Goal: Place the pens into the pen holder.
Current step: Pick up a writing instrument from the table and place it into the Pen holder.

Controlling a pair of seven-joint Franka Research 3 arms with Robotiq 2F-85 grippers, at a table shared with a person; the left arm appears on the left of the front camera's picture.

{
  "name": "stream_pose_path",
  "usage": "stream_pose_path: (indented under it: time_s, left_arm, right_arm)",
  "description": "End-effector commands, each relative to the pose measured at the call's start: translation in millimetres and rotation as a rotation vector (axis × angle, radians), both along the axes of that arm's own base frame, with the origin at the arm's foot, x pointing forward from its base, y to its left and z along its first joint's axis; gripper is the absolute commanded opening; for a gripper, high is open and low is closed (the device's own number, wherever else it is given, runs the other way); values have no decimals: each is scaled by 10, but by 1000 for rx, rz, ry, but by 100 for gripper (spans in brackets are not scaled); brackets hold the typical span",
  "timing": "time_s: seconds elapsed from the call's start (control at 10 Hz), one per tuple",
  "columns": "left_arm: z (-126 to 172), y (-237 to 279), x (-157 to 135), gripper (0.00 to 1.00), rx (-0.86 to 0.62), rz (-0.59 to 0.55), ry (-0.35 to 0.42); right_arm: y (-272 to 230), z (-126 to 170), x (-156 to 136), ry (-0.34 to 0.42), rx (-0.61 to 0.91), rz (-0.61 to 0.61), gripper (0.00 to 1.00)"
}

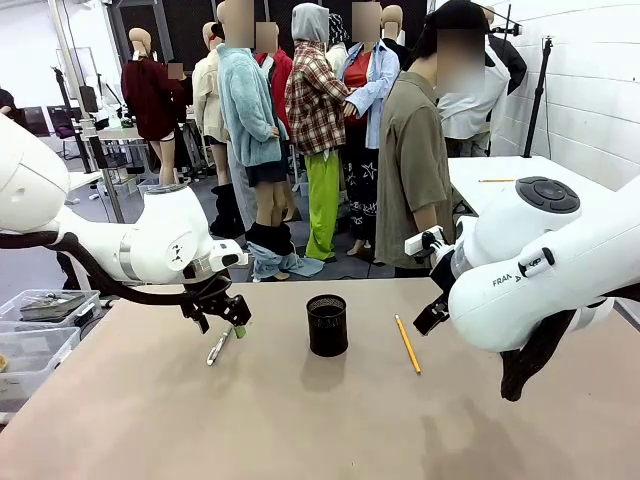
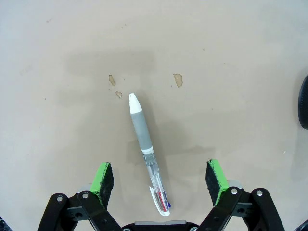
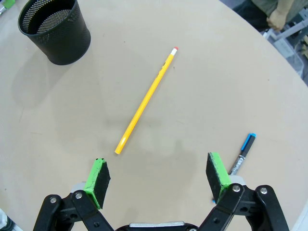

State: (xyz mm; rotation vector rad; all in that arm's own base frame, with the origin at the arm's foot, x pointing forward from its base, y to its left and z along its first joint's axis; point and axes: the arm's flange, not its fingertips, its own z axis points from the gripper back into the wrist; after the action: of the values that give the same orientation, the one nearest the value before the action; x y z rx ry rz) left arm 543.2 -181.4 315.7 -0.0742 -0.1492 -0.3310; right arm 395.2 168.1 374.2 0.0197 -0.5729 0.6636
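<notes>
A black mesh pen holder [image 1: 327,325] stands upright mid-table; it also appears in the right wrist view as the pen holder [image 3: 55,30], empty as far as its inside shows. A white-and-grey pen [image 2: 147,150] lies flat between the open fingers of my left gripper [image 2: 160,178], untouched. In the front view that pen [image 1: 219,347] lies just below the left gripper [image 1: 222,320]. A yellow pencil [image 3: 146,100] lies ahead of my open right gripper [image 3: 159,177]; the pencil [image 1: 407,344] rests right of the holder. A blue pen [image 3: 242,153] lies beside the right finger.
A person in an olive shirt [image 1: 412,165] stands at the far side of the table. Clear plastic bins [image 1: 40,318] sit off the table's left edge. An orange pencil [image 1: 496,181] lies on a white table behind.
</notes>
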Motion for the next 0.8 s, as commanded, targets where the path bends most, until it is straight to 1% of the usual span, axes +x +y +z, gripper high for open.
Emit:
stream_pose_path:
  time_s: [0.0, 0.2, 0.4, 0.5, 0.7]
  left_arm:
    - [-38, -24, 113, 100, 24, 31, 21]
    - [-127, 11, 123, 100, 45, 43, 37]
    - [-154, 20, 128, 100, 50, 36, 52]
    - [-157, 21, 133, 80, 51, 24, 54]
    - [-164, 23, 123, 40, 51, 37, 61]
  right_arm:
    - [0, -4, -2, 1, 0, 0, 100]
    - [0, -4, -2, 1, 0, 0, 100]
    - [0, -4, -2, 1, 0, 0, 100]
    - [0, -4, -2, 1, 0, 0, 100]
    - [0, -4, -2, 1, 0, 0, 100]
